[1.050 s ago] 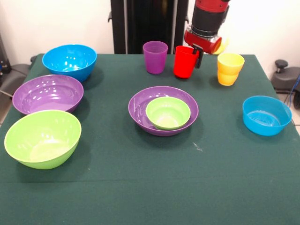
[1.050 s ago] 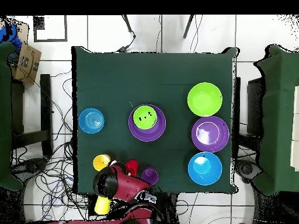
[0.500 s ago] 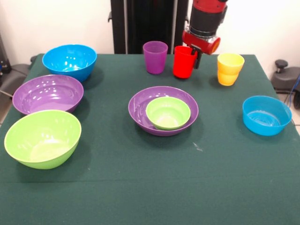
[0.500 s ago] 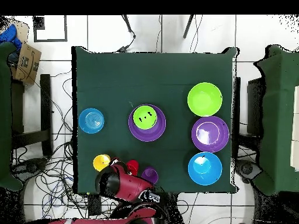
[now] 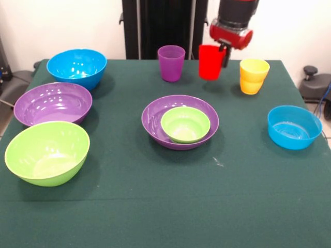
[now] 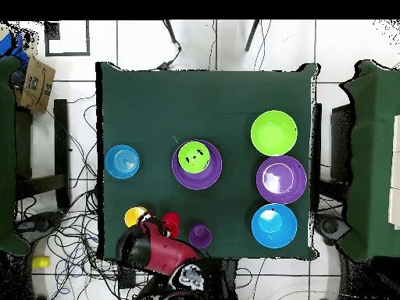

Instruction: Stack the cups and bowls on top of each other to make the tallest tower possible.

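front: tool [image 5: 224, 53] clamped on red cup [image 5: 210, 62] rim, cup lifted off bench [image 5: 155, 206]. step: carry it; small green bowl [image 5: 185, 124] in purple bowl [image 5: 180, 121] sits nearer the camera, below-left of tool. overhead: red cup [image 6: 170, 224] just beside arm; next lower it upright into green bowl [image 6: 194, 156].

Arm [image 5: 235, 10] is cut off by the top edge in the front view, so only the wrist and end effector [image 5: 223, 51] show; one finger [image 5: 225, 56] is visible against the red cup [image 5: 210, 62] rim, the other is hidden, and how the jaws stand can't be read. From overhead the arm body [image 6: 156, 248] covers the end effector and the left edge of the red cup [image 6: 171, 224], plus part of the yellow cups [image 6: 135, 216], which read as one disc from above. Small green bowl [image 5: 185, 124] hides the floor of the purple bowl [image 5: 155, 114] it sits in, and the worktop [image 5: 165, 206] runs off the bottom edge of the front view.
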Robot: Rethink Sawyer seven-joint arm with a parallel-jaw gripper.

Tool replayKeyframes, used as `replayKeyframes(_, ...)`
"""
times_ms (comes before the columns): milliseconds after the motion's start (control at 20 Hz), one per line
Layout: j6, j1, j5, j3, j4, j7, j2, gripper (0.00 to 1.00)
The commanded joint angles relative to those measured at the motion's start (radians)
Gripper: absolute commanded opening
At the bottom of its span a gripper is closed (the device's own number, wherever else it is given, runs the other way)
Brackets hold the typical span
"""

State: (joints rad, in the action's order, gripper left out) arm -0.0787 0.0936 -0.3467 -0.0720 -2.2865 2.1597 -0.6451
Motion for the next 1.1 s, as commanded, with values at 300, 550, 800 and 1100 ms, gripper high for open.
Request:
replayKeyframes(300, 0.518, 0.267, -0.04, -0.268, 0.23, 0.223, -0.131, 0.0)
replayKeyframes(550, 0.668, 0.296, 0.007, -0.351, 0.377, 0.21, -0.12, 0.0)
replayKeyframes(800, 0.68, 0.241, -0.007, -0.324, 0.44, 0.167, -0.107, 0.0)
replayKeyframes(1100, 0.694, 0.15, 0.009, -0.281, 0.487, 0.085, -0.117, 0.0)
